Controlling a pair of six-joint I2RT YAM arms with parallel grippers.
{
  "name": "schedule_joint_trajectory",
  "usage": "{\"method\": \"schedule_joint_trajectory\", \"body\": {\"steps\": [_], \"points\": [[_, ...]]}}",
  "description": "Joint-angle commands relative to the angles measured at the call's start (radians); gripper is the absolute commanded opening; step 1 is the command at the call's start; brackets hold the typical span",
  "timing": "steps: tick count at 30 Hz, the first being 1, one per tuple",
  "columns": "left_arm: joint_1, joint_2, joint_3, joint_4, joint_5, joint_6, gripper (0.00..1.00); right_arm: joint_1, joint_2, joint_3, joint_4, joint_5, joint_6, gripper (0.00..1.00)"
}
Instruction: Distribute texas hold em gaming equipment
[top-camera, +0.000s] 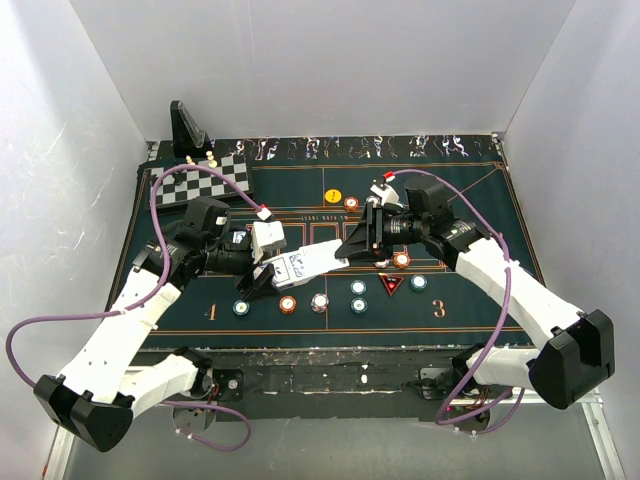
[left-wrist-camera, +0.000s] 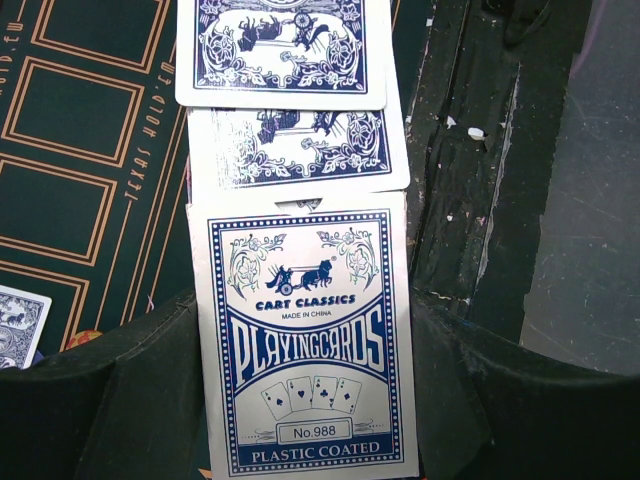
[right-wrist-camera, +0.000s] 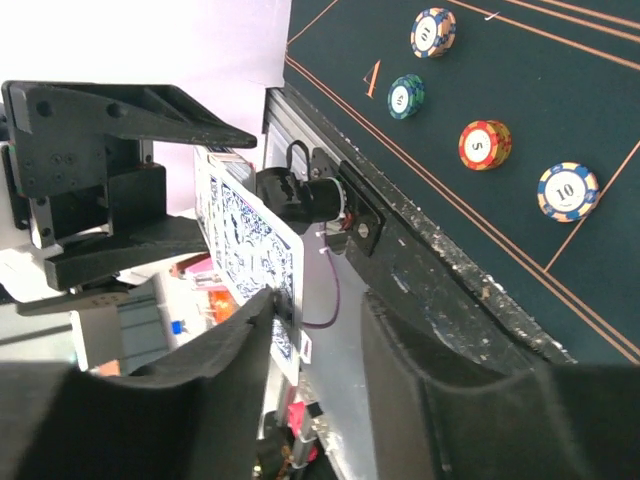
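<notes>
My left gripper (top-camera: 278, 270) is shut on a white and blue playing-card box (left-wrist-camera: 305, 350). Two blue-backed cards (left-wrist-camera: 290, 110) stick out of the box's far end. The box (top-camera: 300, 263) hangs above the green felt mat (top-camera: 180, 300), pointing right. My right gripper (top-camera: 347, 250) is open at the tip of those cards. In the right wrist view one card (right-wrist-camera: 245, 235) rests edge-on against the left finger (right-wrist-camera: 225, 350), with a wide gap to the other finger. Orange (top-camera: 288, 303), teal (top-camera: 241, 308) and whitish (top-camera: 319, 301) chips lie along the mat's near row. A red triangle marker (top-camera: 392, 284) lies at centre right.
A chessboard (top-camera: 205, 180) with pawns and a black angled stand (top-camera: 187, 128) are at the back left. A yellow disc (top-camera: 333, 195) and an orange chip (top-camera: 351, 203) lie at the back centre. One card (left-wrist-camera: 20, 325) lies on the mat. The table's black scuffed front edge (right-wrist-camera: 450, 280) runs below the chips.
</notes>
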Motion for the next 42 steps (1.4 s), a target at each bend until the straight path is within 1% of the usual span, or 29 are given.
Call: {"method": "schedule_joint_trajectory", "body": {"steps": [1, 3, 4, 9, 16, 22, 27, 31, 42], "points": [[0.006, -0.001, 0.021, 0.026, 0.027, -0.007, 0.09, 0.004, -0.012, -0.004, 0.067, -0.025, 0.021, 0.39], [0.005, 0.001, 0.021, 0.026, 0.027, -0.007, 0.1, 0.002, -0.019, -0.005, 0.069, -0.027, 0.026, 0.29], [0.006, -0.001, 0.02, 0.026, 0.027, -0.007, 0.09, 0.002, -0.022, -0.005, 0.069, -0.029, 0.026, 0.25], [0.005, -0.004, 0.02, 0.027, 0.025, -0.007, 0.09, 0.001, -0.039, 0.005, 0.047, -0.016, 0.023, 0.24], [0.005, -0.012, 0.012, 0.027, 0.024, -0.007, 0.09, -0.002, -0.055, 0.014, 0.038, -0.009, 0.023, 0.18], [0.005, -0.016, 0.008, 0.026, 0.022, -0.007, 0.09, -0.034, -0.077, 0.022, 0.036, -0.027, 0.037, 0.15], [0.005, -0.016, 0.005, 0.021, 0.019, -0.003, 0.09, -0.065, -0.083, 0.019, 0.064, -0.059, 0.064, 0.09], [0.005, -0.018, 0.003, 0.02, 0.016, -0.001, 0.09, -0.097, -0.091, 0.022, 0.089, -0.085, 0.087, 0.02], [0.005, -0.019, 0.0, 0.018, 0.013, -0.003, 0.09, -0.142, -0.089, 0.018, 0.168, -0.147, 0.156, 0.01]]}}
